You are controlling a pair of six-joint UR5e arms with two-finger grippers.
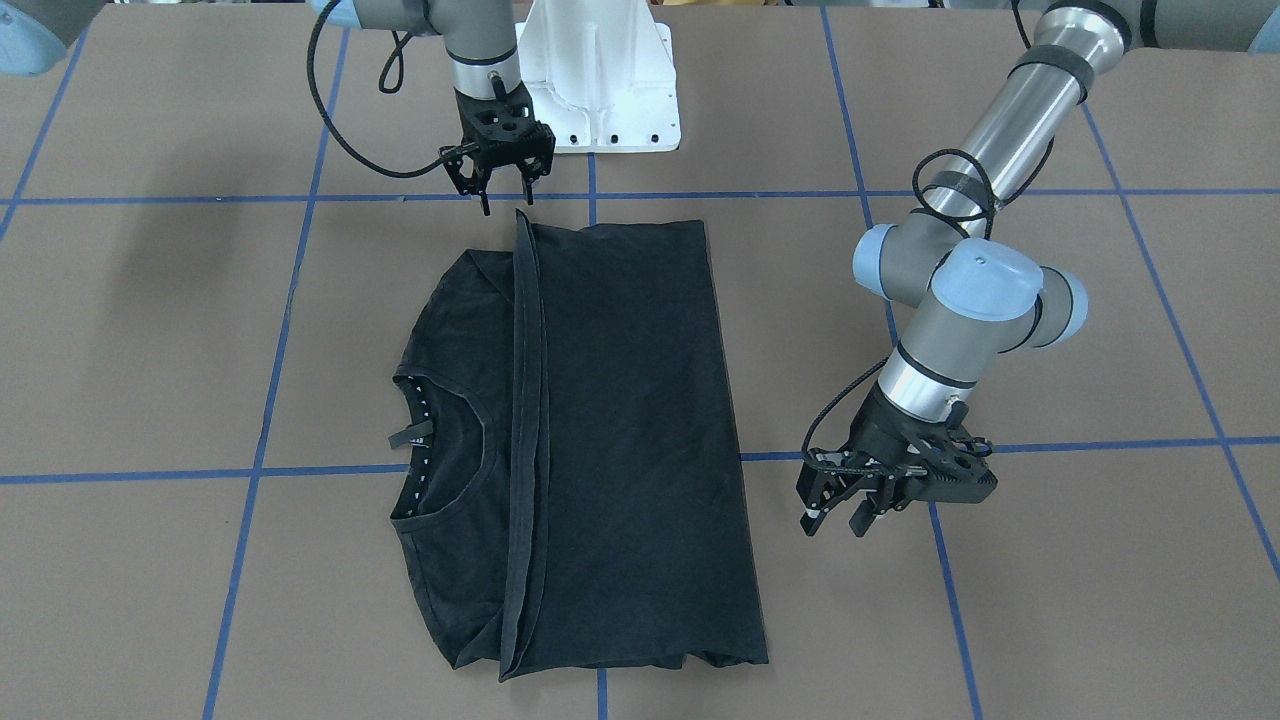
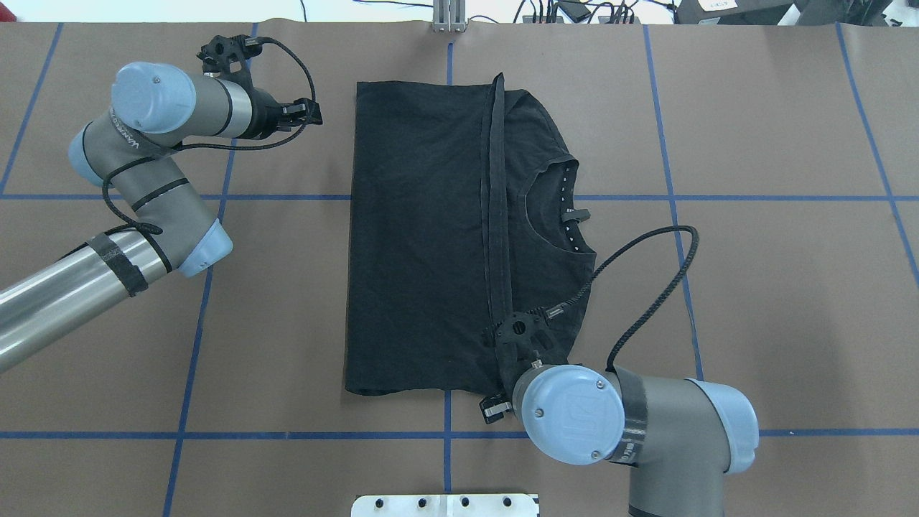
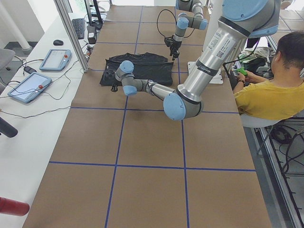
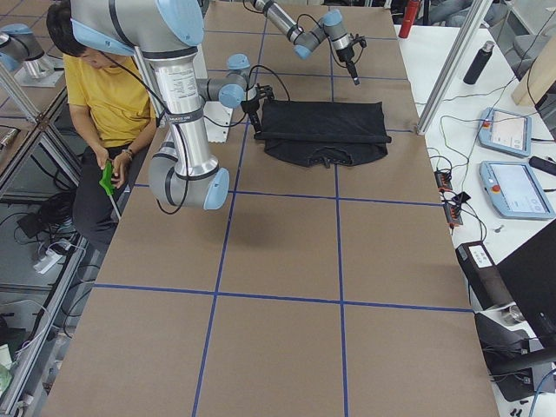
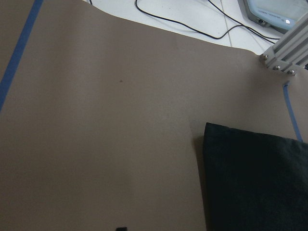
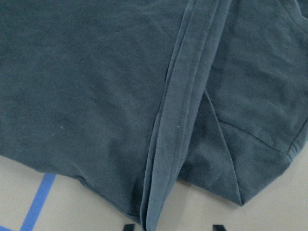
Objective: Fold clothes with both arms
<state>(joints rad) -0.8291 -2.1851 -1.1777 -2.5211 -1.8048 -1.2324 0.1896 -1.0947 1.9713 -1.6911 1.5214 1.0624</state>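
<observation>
The black T-shirt [image 1: 620,440] lies flat on the brown table, its lower half folded over so a hem band [image 2: 495,208] runs across it. The white-dotted collar [image 2: 567,208] shows; the chest graphic is hidden. My right gripper [image 1: 505,195] hovers open and empty just off the shirt's robot-side edge, at the hem's end. The right wrist view shows the hem band [image 6: 178,130] above its fingertips [image 6: 127,226]. My left gripper [image 1: 835,515] is open and empty over bare table beside the shirt's far corner [image 5: 255,178], apart from the cloth.
The white pedestal base [image 1: 600,90] stands at the table's robot side. An aluminium post [image 2: 449,25] stands at the far edge. A seated person in yellow [image 3: 270,95] and tablets [image 3: 28,85] are off the table's sides. Blue tape lines [image 1: 280,330] grid the table.
</observation>
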